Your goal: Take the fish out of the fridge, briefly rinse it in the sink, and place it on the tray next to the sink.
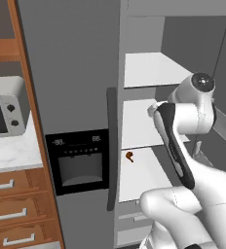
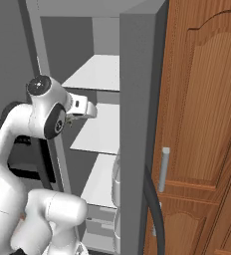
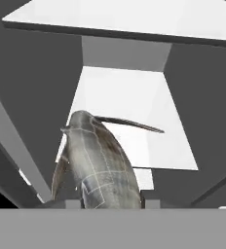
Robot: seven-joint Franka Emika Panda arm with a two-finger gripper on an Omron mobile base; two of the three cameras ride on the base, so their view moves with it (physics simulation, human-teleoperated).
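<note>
Inside the open fridge (image 1: 76, 73), the fingers (image 3: 105, 203) are closed on the fish (image 3: 100, 165), above a shelf (image 3: 134, 116); rinsing and placing on the tray remain.

fish (image 3: 103, 168): grey-brown, mottled, standing upright between the finger tips, thin tail pointing right
fridge (image 1: 76, 73): grey, door open, white shelves (image 1: 149, 68) inside, dark handle

i see a grey-brown fish (image 3: 103, 168) with pale lines, white shelves (image 1: 144, 70) in the grey fridge (image 1: 71, 73), and a small brown-orange bit (image 1: 129, 156).
</note>
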